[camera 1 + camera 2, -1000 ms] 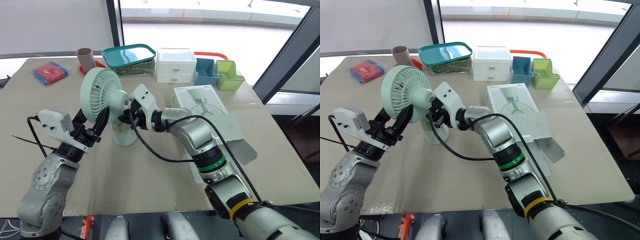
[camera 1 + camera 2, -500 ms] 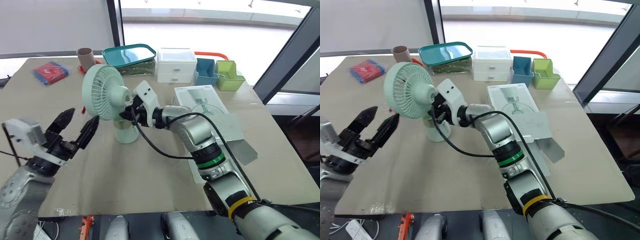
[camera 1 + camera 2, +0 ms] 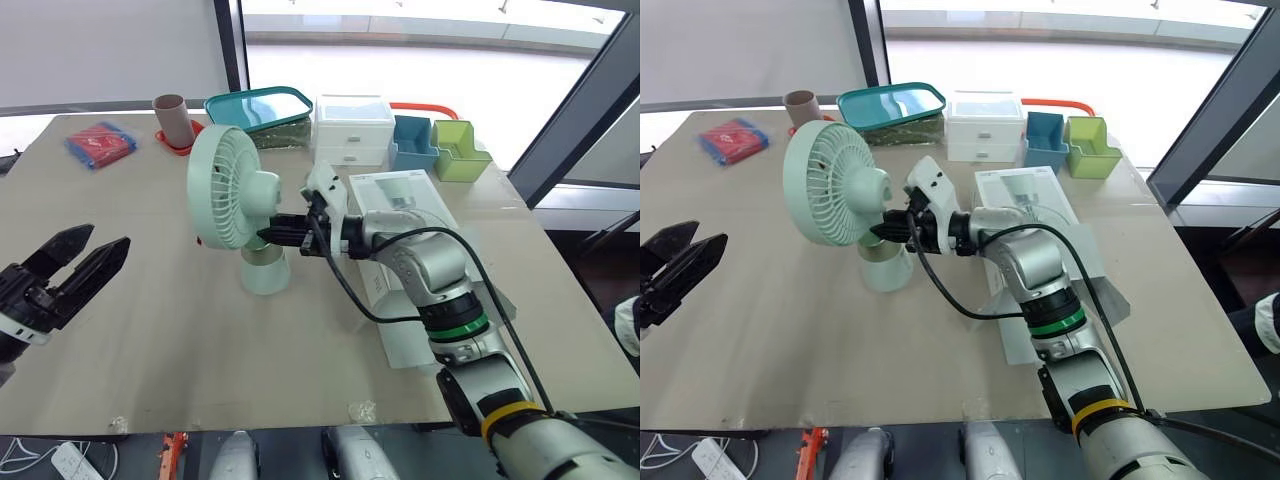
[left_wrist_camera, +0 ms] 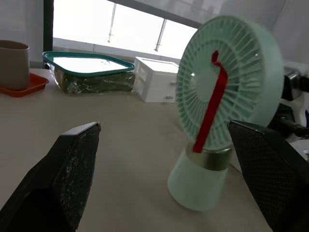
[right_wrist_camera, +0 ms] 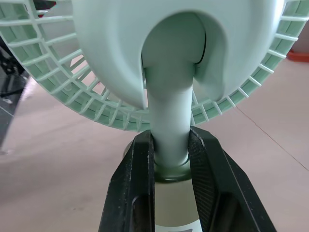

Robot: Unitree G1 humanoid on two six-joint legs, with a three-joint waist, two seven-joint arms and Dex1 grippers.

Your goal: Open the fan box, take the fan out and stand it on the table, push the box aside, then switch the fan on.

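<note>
No word, number or brand can be read. The flat white cardboard box [image 3: 400, 197], lying on the surface at 3 o'clock from the pale green plastic fan [image 3: 225, 185], carries a line drawing of a fan on its lid, with lines of print too small to make out. Any marking on the red packet [image 3: 100, 143], at 10 o'clock from the fan, is illegible.

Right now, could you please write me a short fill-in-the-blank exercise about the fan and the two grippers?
1. The right gripper is shut on the fan's ____.
2. The left gripper hangs ____, apart from the fan.
3. A ____ strip runs down the fan's front.
Missing words: neck; open; red.
</note>
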